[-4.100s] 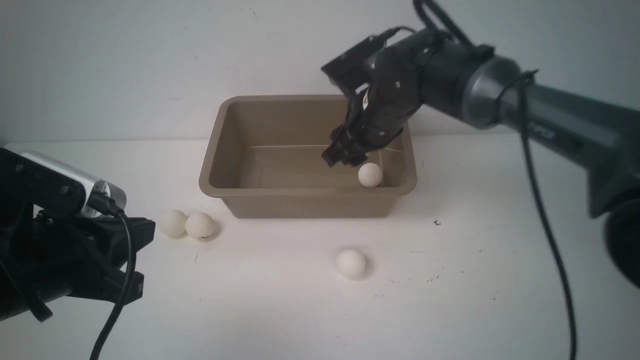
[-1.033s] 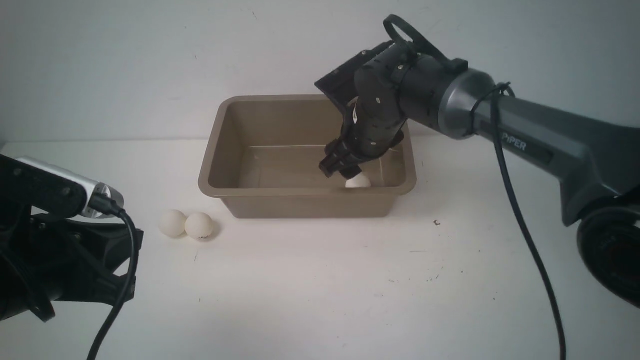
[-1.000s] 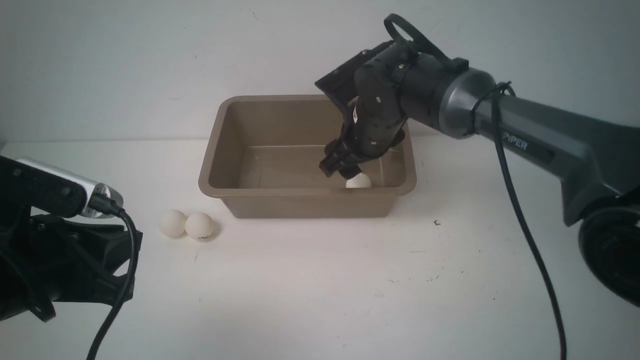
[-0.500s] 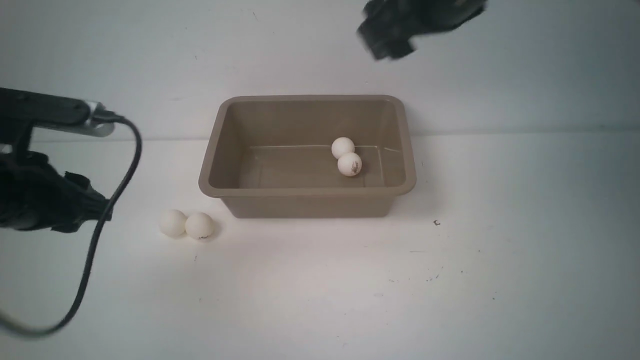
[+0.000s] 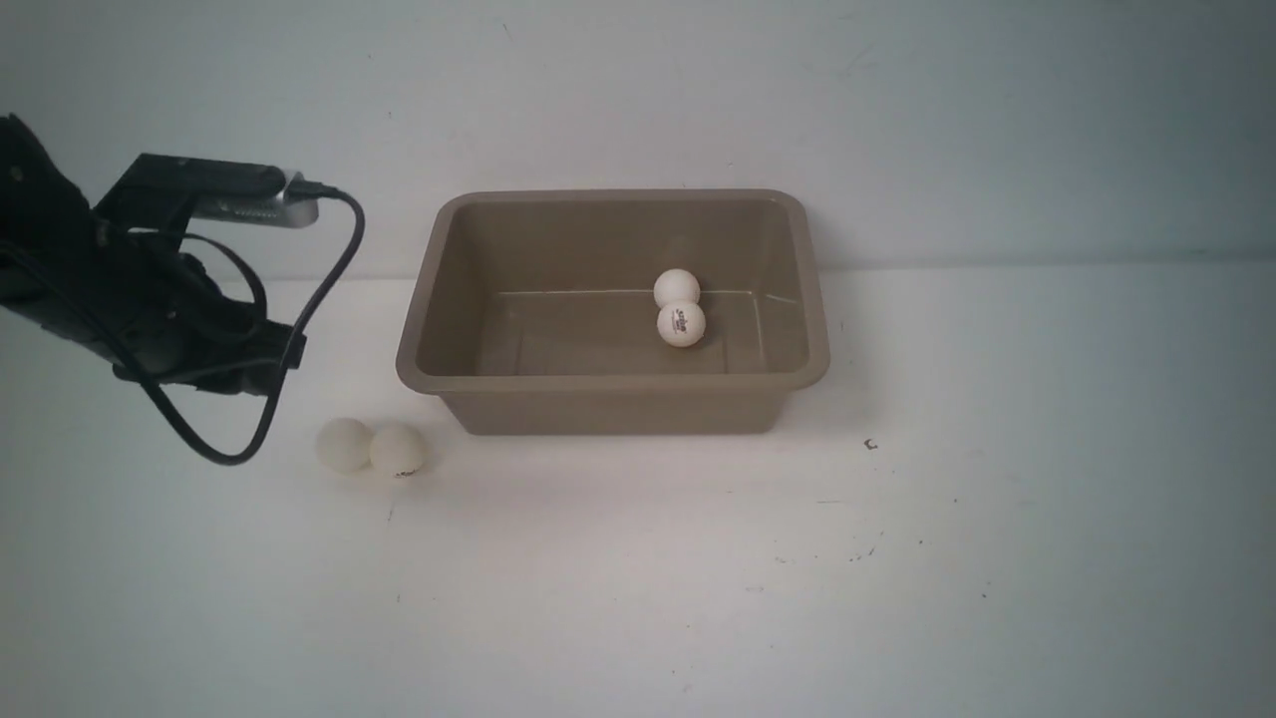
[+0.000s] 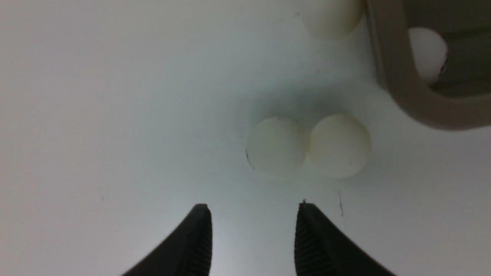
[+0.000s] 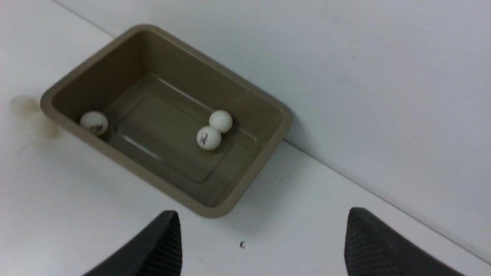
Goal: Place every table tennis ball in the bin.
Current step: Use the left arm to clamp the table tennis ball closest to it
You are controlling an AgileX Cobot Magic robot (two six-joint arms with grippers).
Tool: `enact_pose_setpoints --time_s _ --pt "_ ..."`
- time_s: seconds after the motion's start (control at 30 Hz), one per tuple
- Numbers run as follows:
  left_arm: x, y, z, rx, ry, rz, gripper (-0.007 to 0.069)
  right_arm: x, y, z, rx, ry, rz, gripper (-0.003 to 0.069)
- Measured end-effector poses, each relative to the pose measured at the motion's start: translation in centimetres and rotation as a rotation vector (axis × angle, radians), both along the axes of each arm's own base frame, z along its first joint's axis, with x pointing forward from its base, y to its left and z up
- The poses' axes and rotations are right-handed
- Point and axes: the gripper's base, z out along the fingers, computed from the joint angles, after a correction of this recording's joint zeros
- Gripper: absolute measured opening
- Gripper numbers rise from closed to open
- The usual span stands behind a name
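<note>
On the table (image 5: 638, 598), bin (image 5: 613, 382) lies crosswise.

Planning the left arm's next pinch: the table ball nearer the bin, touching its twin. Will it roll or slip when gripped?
Likely rolls: the ball nearer the bin is a smooth sphere on a flat table. Its twin touches it, so an off-centre close probably knocks one away. The left gripper has ribbed pads that should hold it.

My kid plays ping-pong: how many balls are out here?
5. In the bin: nearer ball, farther ball against it, corner ball near-left. On the table off that corner: left ball and right ball, touching. A cut-off pale shape may be a sixth.
</note>
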Motion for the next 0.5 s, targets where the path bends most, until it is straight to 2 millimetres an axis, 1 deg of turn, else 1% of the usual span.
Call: enact_pose_setpoints --time_s 0.03,0.1,0.13,0.2,0.23,0.27,0.3,0.37,0.5 --pt "0.3 0.0 0.1 0.0 -0.006 -0.005 0.0293 -0.4 -0.2 -0.1 -0.002 0.003 0.0 0.0517" --pt "1.1 -0.1 -0.2 -0.003 -0.001 -0.011 0.033 -1.8 -1.2 -2.0 -0.035 0.052 -0.003 0.0517" --pt "1.7 -0.1 -0.5 -0.006 0.007 -0.011 0.036 -2.8 -1.8 -2.9 -0.04 0.073 -0.008 0.0517" --pt "2.0 -0.1 -0.8 -0.01 0.014 -0.011 0.0379 -3.5 -2.3 -3.3 -0.039 0.082 -0.014 0.0517" --pt "2.4 -0.2 -1.2 -0.017 0.021 -0.008 0.0398 -4.9 -3.1 -3.7 -0.025 0.087 -0.023 0.0517" --pt "2.5 -0.2 -1.3 -0.018 0.025 -0.008 0.0405 -5.5 -3.5 -4.0 -0.019 0.091 -0.028 0.0517" --pt "2.9 -0.2 -2.0 -0.021 0.043 -0.008 0.0418 -7.0 -4.4 -4.6 0.001 0.096 -0.039 0.0517" --pt "3.2 -0.2 -3.1 -0.022 0.07 -0.009 0.0426 -9.3 -5.8 -5.4 0.046 0.096 -0.052 0.0517" --pt "3.8 -0.2 -5.0 -0.039 0.124 -0.004 0.0428 -12.7 -7.4 -6.6 0.148 0.083 -0.055 0.0517"
